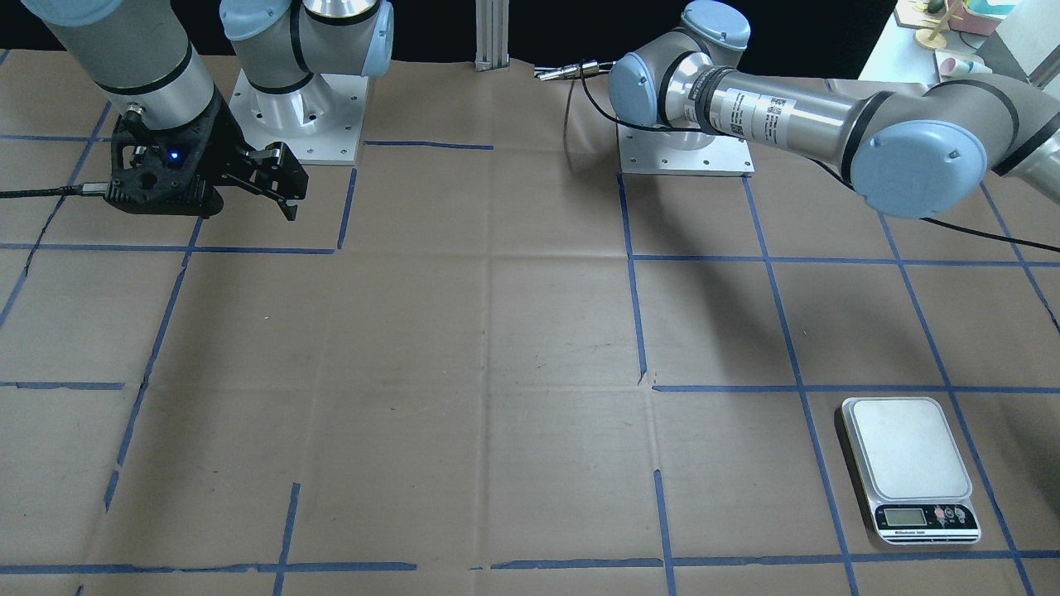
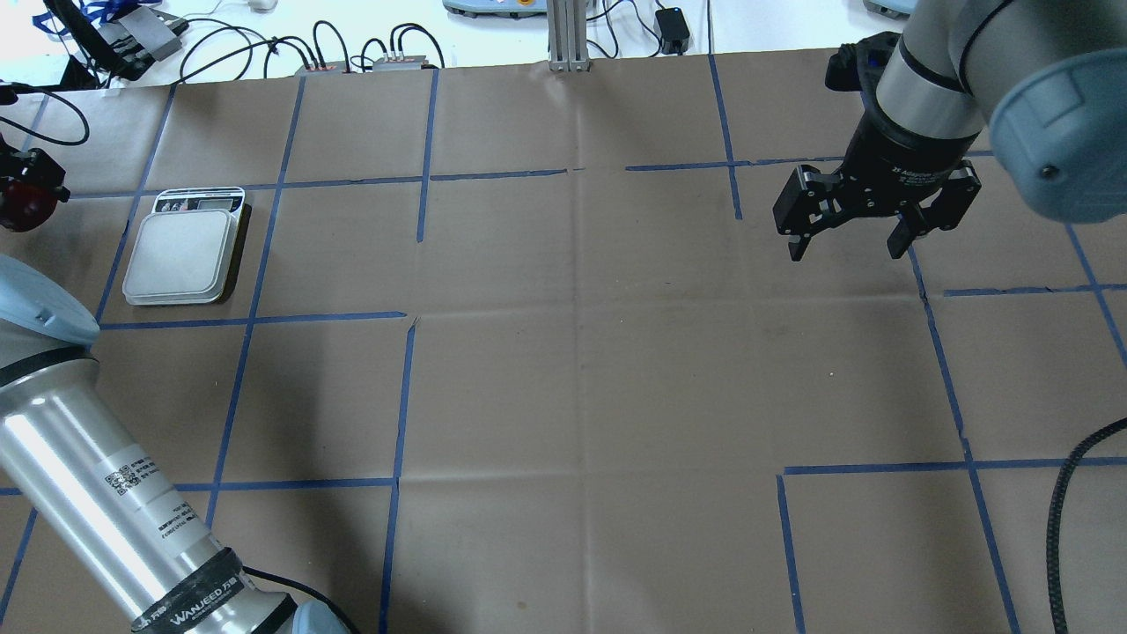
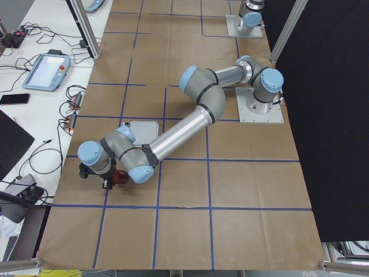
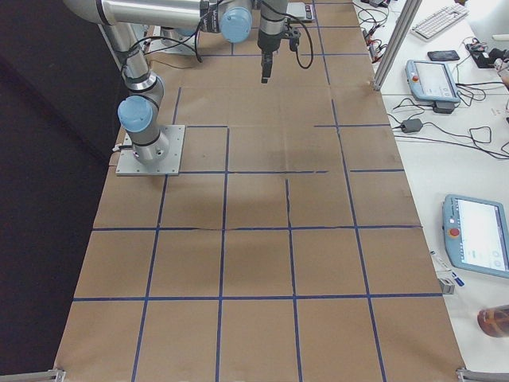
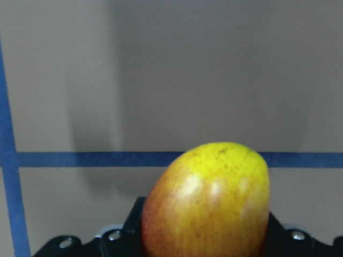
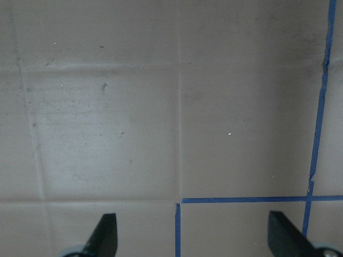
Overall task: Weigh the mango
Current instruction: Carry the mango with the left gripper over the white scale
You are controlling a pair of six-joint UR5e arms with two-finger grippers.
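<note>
The mango, yellow grading to orange-red, sits between the jaws of my left gripper, which is shut on it. In the overhead view the gripper and the mango's dark red end show at the far left edge, left of the scale. In the exterior left view the mango is at the gripper, nearer the table's end than the scale. The scale's platform is bare. My right gripper is open and empty, far off above bare paper.
The table is covered in brown paper with blue tape lines. The left arm's long link passes high up and to one side of the scale. Cables and control pendants lie beyond the table's far edge.
</note>
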